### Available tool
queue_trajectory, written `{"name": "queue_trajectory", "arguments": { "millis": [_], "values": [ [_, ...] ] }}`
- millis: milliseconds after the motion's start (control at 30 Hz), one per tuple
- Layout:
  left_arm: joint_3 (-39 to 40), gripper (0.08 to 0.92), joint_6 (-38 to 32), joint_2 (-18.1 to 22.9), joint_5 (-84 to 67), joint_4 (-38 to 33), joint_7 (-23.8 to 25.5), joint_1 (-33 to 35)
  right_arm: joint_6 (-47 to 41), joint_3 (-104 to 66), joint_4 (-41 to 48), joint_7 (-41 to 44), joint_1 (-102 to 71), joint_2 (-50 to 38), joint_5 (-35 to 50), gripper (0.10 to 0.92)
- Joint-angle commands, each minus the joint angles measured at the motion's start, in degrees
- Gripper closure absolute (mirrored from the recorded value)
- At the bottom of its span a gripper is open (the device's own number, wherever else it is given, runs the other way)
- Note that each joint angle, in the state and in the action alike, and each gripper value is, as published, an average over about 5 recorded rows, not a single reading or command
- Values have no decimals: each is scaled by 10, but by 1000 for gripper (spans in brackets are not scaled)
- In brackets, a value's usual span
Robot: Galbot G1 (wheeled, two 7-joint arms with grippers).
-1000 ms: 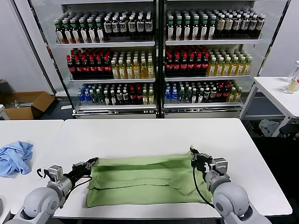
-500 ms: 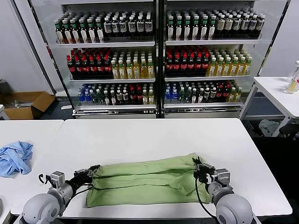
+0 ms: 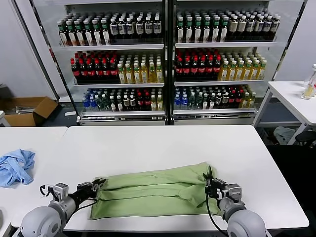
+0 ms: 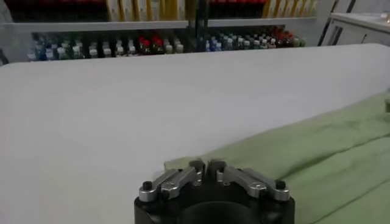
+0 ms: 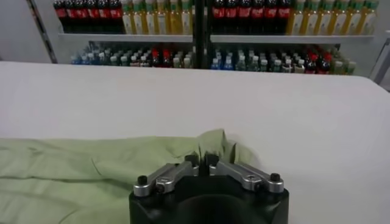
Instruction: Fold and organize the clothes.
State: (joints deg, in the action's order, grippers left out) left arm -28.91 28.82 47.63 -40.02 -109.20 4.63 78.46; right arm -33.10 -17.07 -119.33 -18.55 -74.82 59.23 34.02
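The shirt's point(image 3: 150, 193) buttons and printed front were folded out of sight, its far side was cut off in the left wrist view beyond the left gripper point(image 4: 206, 170), and the bottle labels point(image 3: 148, 69) behind it were too small to read.

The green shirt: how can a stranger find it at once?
On the white table before the drink shelves, it lies along the near edge. The green shirt is a long folded band, lying between left hand and right hand, unlike the crumpled blue cloth.
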Motion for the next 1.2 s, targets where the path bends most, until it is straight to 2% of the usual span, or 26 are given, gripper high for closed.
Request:
{"name": "queue_trajectory", "arguments": {
  "millis": [33, 233, 533, 667, 1000, 1200],
  "values": [
    [-17, 687, -27, 8, -5, -34, -81, 4, 0, -42, -55, -8, -26, -3, -3, 682],
    [8, 513, -6, 47, -41, -89, -233, 33, 0, -83, -92, -9, -64, -1, -5, 517],
    [60, 255, 9, 105, -4, -105, -317, 69, 0, -94, -86, -11, -79, 5, -19, 263],
    [68, 186, 9, 123, -9, -94, -362, 68, 0, -86, -85, -14, -76, 7, -23, 209],
    [67, 190, 1, 133, -25, -93, -370, 68, 0, -72, -78, -18, -67, 8, -33, 203],
    [72, 333, 3, 139, -35, -96, -366, 68, 0, -69, -81, -19, -66, 9, -35, 203]
  ]
}}
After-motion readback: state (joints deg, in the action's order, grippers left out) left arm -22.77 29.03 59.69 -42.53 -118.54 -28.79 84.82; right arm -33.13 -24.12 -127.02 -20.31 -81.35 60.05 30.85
